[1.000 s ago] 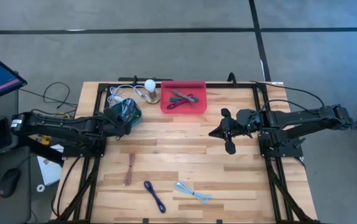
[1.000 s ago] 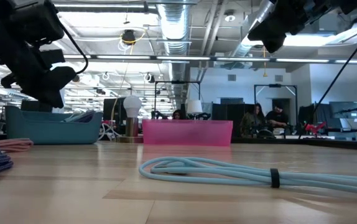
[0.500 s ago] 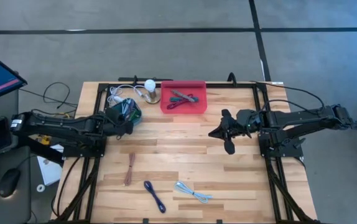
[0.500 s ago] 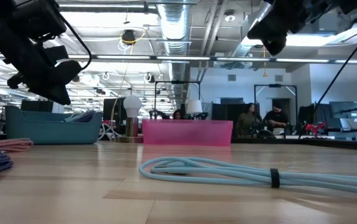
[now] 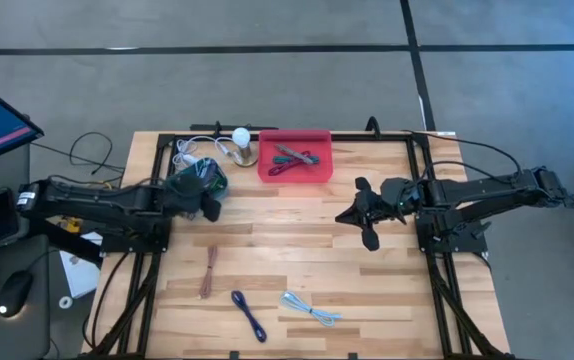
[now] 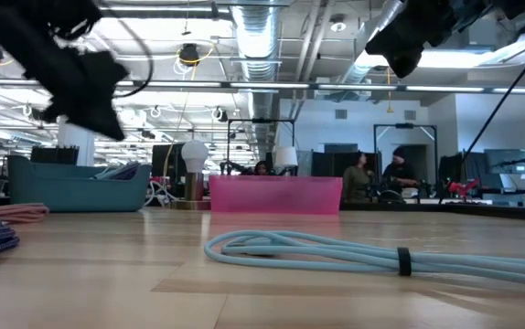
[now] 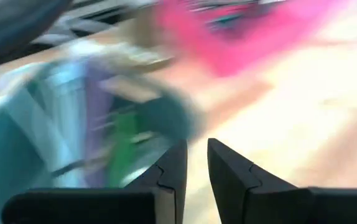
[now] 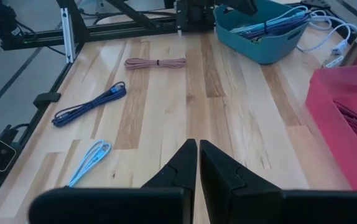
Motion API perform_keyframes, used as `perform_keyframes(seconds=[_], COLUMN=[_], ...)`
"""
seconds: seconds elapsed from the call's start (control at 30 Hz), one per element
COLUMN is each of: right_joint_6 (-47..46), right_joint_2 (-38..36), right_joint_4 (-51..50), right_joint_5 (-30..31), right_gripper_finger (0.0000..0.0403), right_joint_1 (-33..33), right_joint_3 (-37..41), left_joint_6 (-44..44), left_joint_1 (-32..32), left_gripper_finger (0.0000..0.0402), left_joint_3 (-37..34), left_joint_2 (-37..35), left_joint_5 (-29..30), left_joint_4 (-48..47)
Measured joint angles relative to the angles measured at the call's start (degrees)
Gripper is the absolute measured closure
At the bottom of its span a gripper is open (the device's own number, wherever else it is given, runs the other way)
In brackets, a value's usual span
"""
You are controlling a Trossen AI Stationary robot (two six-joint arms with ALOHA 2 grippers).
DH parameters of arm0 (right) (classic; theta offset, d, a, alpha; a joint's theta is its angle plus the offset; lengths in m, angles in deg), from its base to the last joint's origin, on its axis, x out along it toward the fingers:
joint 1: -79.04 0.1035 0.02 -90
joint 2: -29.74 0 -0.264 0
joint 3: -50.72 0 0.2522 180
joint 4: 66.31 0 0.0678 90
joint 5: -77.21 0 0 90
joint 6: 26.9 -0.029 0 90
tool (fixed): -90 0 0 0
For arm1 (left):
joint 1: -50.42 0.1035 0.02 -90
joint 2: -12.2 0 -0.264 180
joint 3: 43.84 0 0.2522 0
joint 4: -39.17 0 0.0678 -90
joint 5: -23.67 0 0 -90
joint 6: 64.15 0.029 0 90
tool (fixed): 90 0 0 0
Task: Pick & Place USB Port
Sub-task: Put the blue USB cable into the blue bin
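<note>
Transit step, judged: the left gripper (image 5: pixel 210 203), fingers nearly together and empty, hangs beside the teal bin (image 5: pixel 195 181); the right gripper (image 5: pixel 359 212), fingers likewise nearly together on nothing, waits above mid-table. Three coiled cables lie loose at the near edge: pink cable (image 5: pixel 210 271), blue cable (image 5: pixel 249 314), light cable (image 5: pixel 310 308); which is the task's USB piece cannot be told. The next move probably calls for opening the fingers and descending on one coil. The red bin (image 5: pixel 295 156) holds more cables. The plank table (image 5: pixel 297 240) also carries a lamp (image 5: pixel 241 145). The low view shows people seated beyond the table.
</note>
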Motion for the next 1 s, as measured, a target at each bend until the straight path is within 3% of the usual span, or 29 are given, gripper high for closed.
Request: perform_keyframes(seconds=[0.17,0.33,0.53,0.83,1.0], right_joint_6=[0.0,0.2,0.2,-0.7,-5.9], right_joint_2=[0.0,0.0,0.0,0.0,0.0], right_joint_4=[0.9,1.7,1.7,2.9,3.9], right_joint_5=[0.0,0.0,0.0,0.0,-0.1], right_gripper_finger=[0.0391,0.0391,0.0391,0.0391,0.0391], right_joint_1=[0.0,0.0,0.0,-0.9,-1.7], right_joint_3=[0.0,0.0,0.0,0.0,0.0], left_joint_6=[17.0,30.7,35.8,35.6,35.6], left_joint_1=[-1.7,-5.8,-10.6,-14.9,-15.1], left_gripper_finger=[0.0339,0.0339,0.0339,0.0339,0.0339], left_joint_3=[1.1,1.1,1.1,0.6,-1.4], left_joint_2=[0.0,0.0,0.0,0.0,0.0], left_joint_5=[-12.6,-18.4,-18.8,-18.8,-18.8], left_joint_4=[20.6,36.8,38.4,38.3,38.2])
